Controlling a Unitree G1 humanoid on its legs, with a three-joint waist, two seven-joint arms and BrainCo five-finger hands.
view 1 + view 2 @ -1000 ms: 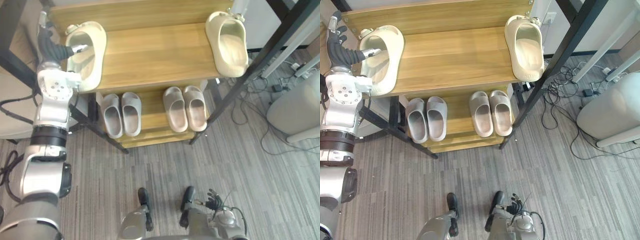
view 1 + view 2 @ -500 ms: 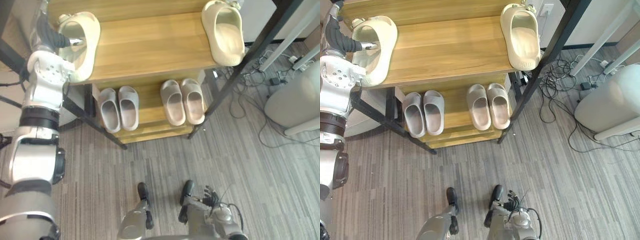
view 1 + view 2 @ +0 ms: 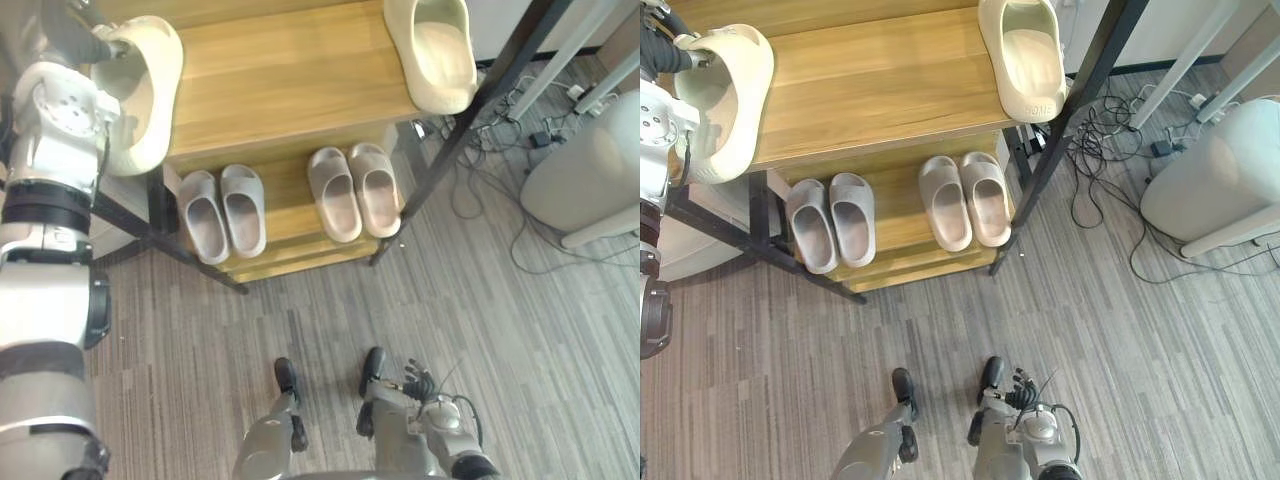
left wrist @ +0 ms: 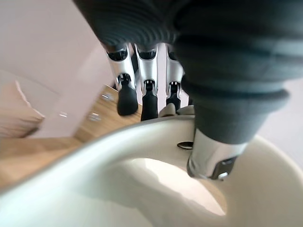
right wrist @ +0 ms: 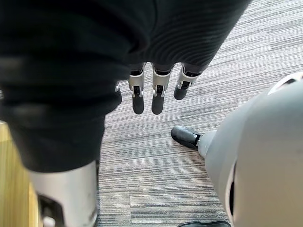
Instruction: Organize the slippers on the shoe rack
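Cream slipper (image 3: 140, 100) sits at the left end of the top shelf of a wooden shoe rack (image 3: 285, 85) with a black metal frame. Its toe points toward the back of the rack and its near end reaches just over the front edge of the boards. The robot's left hand (image 4: 222, 109) has hold of it at the far end. In the left wrist view the thumb (image 4: 213, 156) reaches down inside the slipper's opening, while the fingers (image 4: 147, 90) hang nearly straight over the outside of the raised cream band, so the band is pinched between them. Whether the sole rests fully on the shelf or is lifted a little cannot be told. A second cream slipper (image 3: 432, 50) lies at the right end of the same shelf, well apart from the first, with bare wood between them; its toe also points to the back and its heel comes to the front edge. On the lower shelf (image 3: 290, 235) two pairs stand side by side. A grey pair (image 3: 225, 212) is on the left and a beige pair (image 3: 353, 192) on the right, and the two slippers in each pair touch or nearly touch. The right hand (image 5: 158, 92) hangs low beside the robot over the grey striped carpet (image 3: 300, 320), its fingers relaxed and loosely extended, holding nothing. A large pale rounded object (image 3: 590, 180) stands on the floor to the right of the rack.
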